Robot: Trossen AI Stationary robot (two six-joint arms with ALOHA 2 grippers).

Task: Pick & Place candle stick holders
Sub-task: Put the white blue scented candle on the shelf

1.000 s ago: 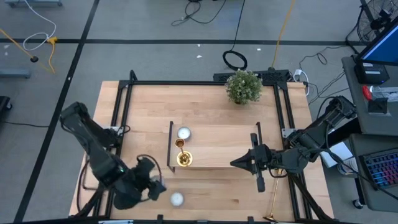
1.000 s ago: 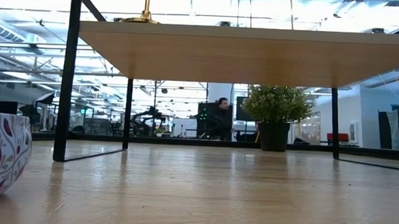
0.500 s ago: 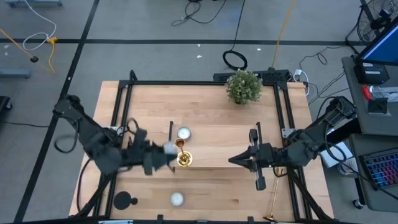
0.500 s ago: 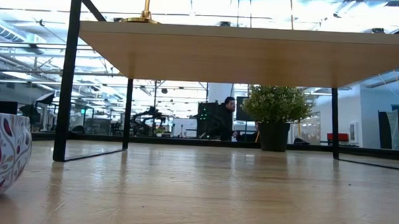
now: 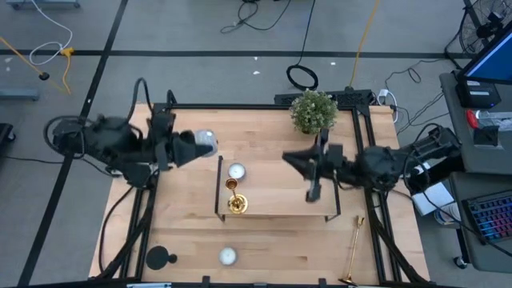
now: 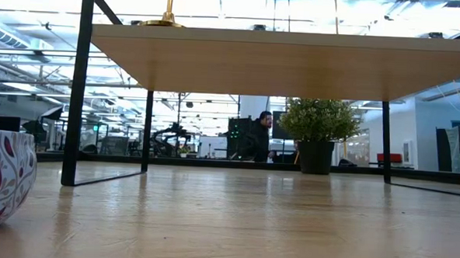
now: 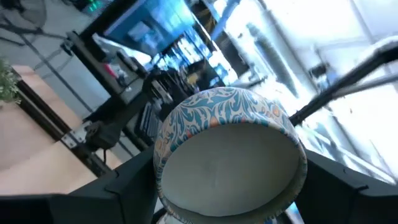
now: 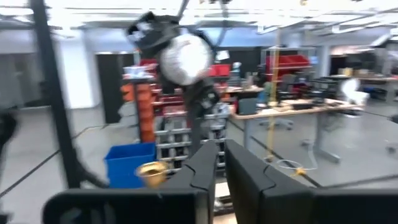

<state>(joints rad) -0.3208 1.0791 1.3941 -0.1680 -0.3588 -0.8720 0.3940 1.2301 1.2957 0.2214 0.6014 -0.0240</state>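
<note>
One gold candle stick holder [image 5: 234,198] stands upright on its round base on the long wooden stand [image 5: 280,192], beside a white candle [image 5: 236,171]. A second gold holder [image 5: 352,252] lies on its side at the table's near right. The black round-based holder [image 5: 160,258] stands at the near left. My left gripper [image 5: 198,145] hovers high over the table's far left, shut on a blue-patterned white candle [image 7: 230,155]. My right gripper [image 5: 290,157] hangs above the stand's far right part, shut and holding nothing, its fingers [image 8: 239,171] pointing left. My left gripper pinches the candle's round patterned side wall [image 7: 163,155] between its two fingers, one on each side. The fingers lie about level and point toward the table's right. The candle is lifted clear, with one flat white face [image 7: 230,174] turned back toward the wrist.
A potted plant [image 5: 313,111] stands at the far edge. Another white candle [image 5: 228,256] sits near the front edge, and a red-patterned one [image 6: 1,180] shows close in the low view. The stand's black legs [image 6: 78,91] rise from the table.
My left gripper has swung from the near left corner toward the far edge and risen, tipping from downward to about level, carrying the candle with it. My right gripper has moved up and toward the far edge and has turned.
</note>
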